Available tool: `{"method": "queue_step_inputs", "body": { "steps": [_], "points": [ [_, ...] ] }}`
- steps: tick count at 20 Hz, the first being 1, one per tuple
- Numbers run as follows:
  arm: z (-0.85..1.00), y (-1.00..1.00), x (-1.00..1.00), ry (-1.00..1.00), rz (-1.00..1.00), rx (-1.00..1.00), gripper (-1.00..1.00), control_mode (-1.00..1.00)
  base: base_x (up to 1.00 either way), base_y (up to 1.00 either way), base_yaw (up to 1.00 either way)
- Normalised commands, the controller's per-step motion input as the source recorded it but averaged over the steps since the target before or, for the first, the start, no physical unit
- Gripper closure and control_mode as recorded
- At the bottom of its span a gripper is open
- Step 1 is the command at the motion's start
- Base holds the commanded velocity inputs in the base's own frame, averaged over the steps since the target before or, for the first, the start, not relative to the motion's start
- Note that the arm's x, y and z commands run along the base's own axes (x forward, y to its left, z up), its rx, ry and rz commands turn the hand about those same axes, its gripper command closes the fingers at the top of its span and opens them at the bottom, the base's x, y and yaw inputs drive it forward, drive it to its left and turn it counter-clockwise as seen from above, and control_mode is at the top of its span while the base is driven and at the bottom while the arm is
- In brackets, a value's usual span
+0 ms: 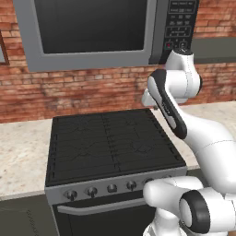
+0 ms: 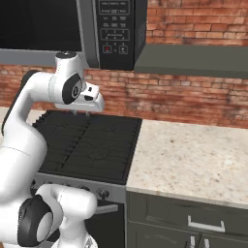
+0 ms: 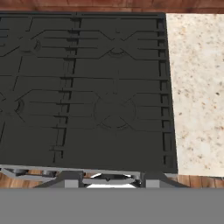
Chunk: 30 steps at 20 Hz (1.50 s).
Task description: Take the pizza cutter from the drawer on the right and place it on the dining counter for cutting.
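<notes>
My gripper [image 3: 109,179] hangs over the front of the black stove [image 3: 83,87], pointing down, its fingertips apart with nothing between them. In the right base view the gripper [image 2: 81,112] sits under the white hand, above the stove's right burners. In the left base view the gripper [image 1: 156,107] peeks out behind the forearm. The drawer [image 2: 160,210], a dark grey front with a silver handle, is shut under the stone top right of the stove. The pizza cutter is hidden. The dining counter is out of view.
A microwave [image 1: 92,27] hangs above the stove, close over the arm's elbow. Beige speckled counter [image 2: 193,155] flanks the stove on the right, and more counter [image 1: 20,152] on the left. The oven door's silver bar handle [image 1: 99,206] runs below the knobs. A brick wall [image 2: 184,97] closes the back.
</notes>
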Motion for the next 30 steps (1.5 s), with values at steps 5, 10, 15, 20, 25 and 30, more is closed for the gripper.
{"method": "queue_step_inputs", "body": {
  "steps": [5, 10, 15, 20, 25, 30],
  "points": [
    [0.00, -0.20, -0.13, 0.00, -0.05, 0.00, -1.00, -1.00, 0.00, 0.00, 0.00],
    [-0.12, -0.90, -0.18, 0.00, -0.13, 0.06, -1.00, -1.00, 0.00, 0.00, 0.00],
    [-0.14, -0.94, -0.13, 0.00, -0.21, 0.09, -1.00, -1.00, 0.00, 0.00, 0.00],
    [-0.32, -0.81, -0.46, 0.00, -0.29, 0.12, -1.00, -1.00, 0.00, 0.00, 0.00],
    [-0.25, -0.84, -0.76, 0.00, -0.33, 0.16, -1.00, -1.00, 0.00, 0.00, 0.00],
    [-0.25, -0.87, -0.73, 0.00, -0.30, 0.16, -1.00, -1.00, 0.00, 0.00, 0.00]
  ]
}}
